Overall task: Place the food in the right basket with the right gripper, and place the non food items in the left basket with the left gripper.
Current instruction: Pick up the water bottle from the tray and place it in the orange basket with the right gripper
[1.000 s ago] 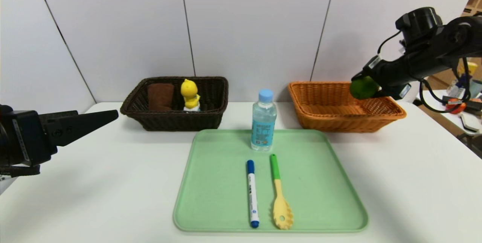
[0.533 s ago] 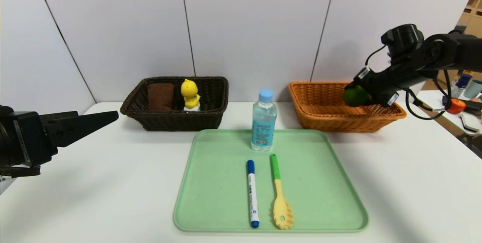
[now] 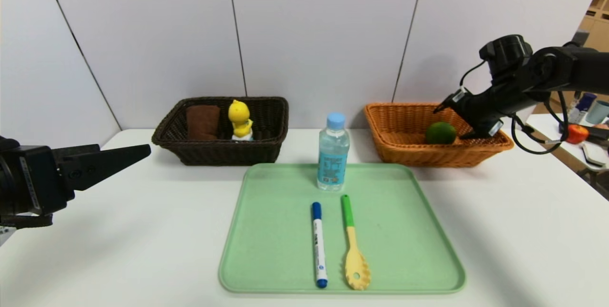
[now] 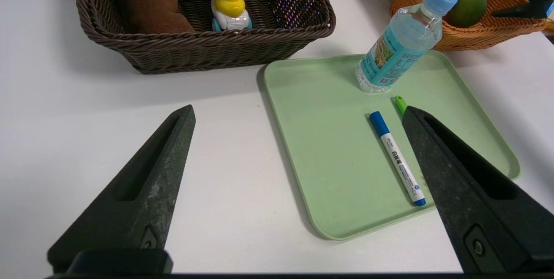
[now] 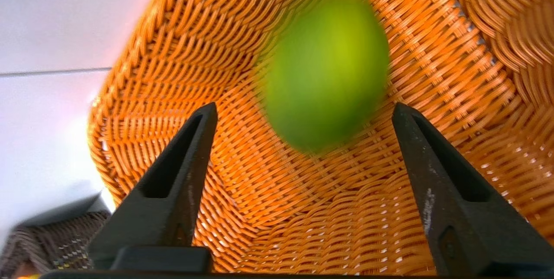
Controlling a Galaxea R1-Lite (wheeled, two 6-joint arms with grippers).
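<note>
A white counter (image 3: 499,231) runs to a pale panelled wall. At two o'clock the right gripper (image 3: 452,119) hangs over the orange basket (image 3: 404,152), jaws spread wide and empty, the lime (image 3: 440,133) loose inside just beyond the tips. So the lime's drop looks done. At nine o'clock the left gripper (image 3: 138,152) waits fully open, holding nothing. Towel (image 3: 203,121) and duck (image 3: 240,119) sit in the dark basket (image 3: 223,152) at eleven. Next, I judge, the right gripper must fetch the upright bottle (image 3: 333,152) from the tray (image 3: 404,231); marker (image 3: 319,245) and spoon (image 3: 354,250) wait.

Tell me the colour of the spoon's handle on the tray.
Green, with a yellow slotted head; the spoon shows best in the head view.
</note>
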